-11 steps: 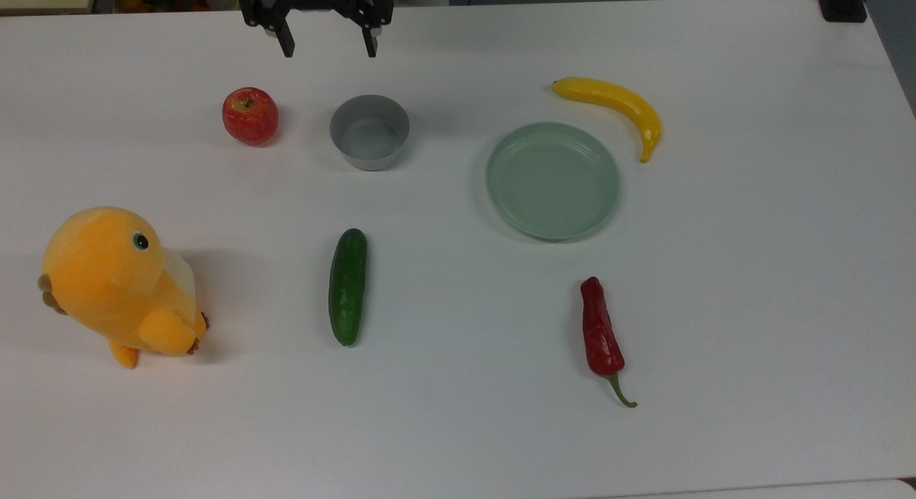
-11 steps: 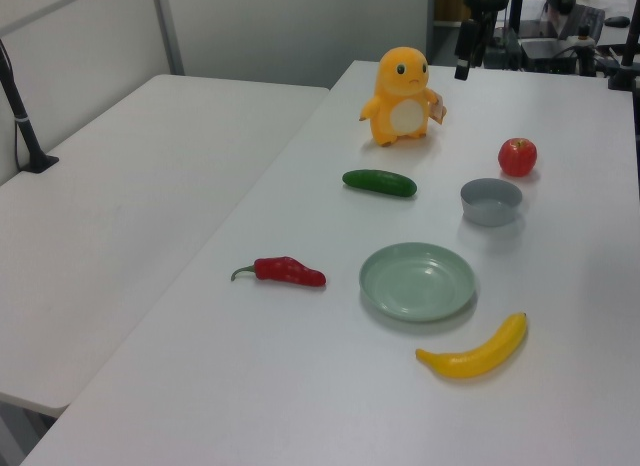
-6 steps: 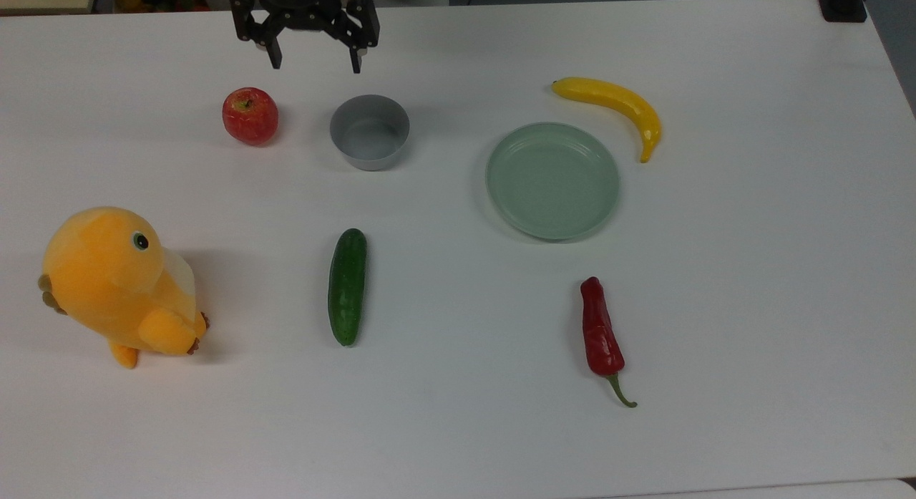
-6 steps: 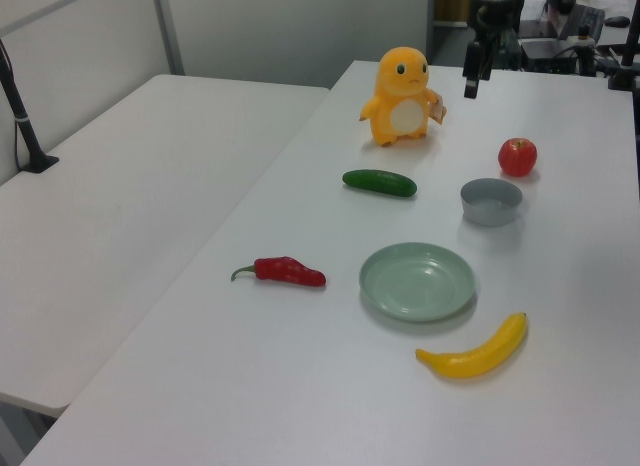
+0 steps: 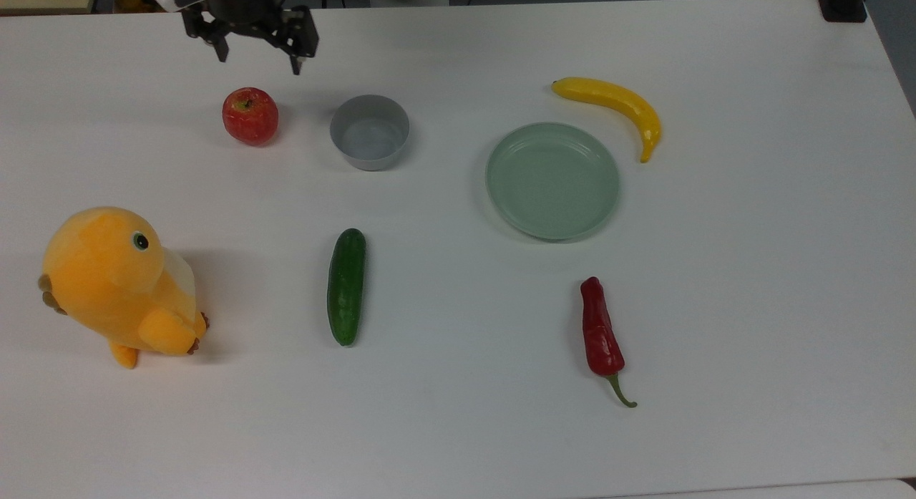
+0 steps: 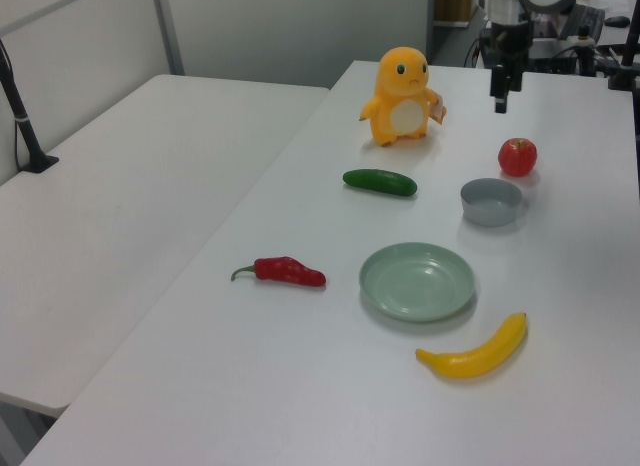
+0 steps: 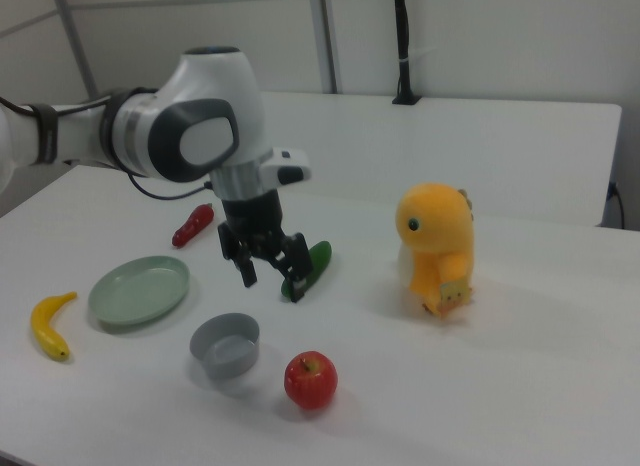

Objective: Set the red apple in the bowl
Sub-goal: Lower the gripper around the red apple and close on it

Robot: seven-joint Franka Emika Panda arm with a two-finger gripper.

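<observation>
The red apple (image 5: 250, 116) rests on the white table, to the top view's left of the empty grey bowl (image 5: 369, 132). My gripper (image 5: 260, 62) hangs open in the air, just beyond the apple toward the table's far edge in the top view, with nothing between its fingers. In the right view the gripper (image 7: 275, 281) hovers well above the table, over the gap behind the apple (image 7: 310, 380) and the bowl (image 7: 225, 346). In the left view the gripper (image 6: 499, 101) is above and beyond the apple (image 6: 517, 157) and the bowl (image 6: 491, 201).
A pale-green plate (image 5: 552, 180) lies to the top view's right of the bowl, with a yellow banana (image 5: 615, 105) behind it. A red chilli (image 5: 600, 334), a cucumber (image 5: 347, 286) and an orange plush toy (image 5: 114, 284) sit nearer the front.
The gripper has moved toward the top view's left, from behind the bowl to behind the apple, and turned a little. It stays open. The objects have not moved.
</observation>
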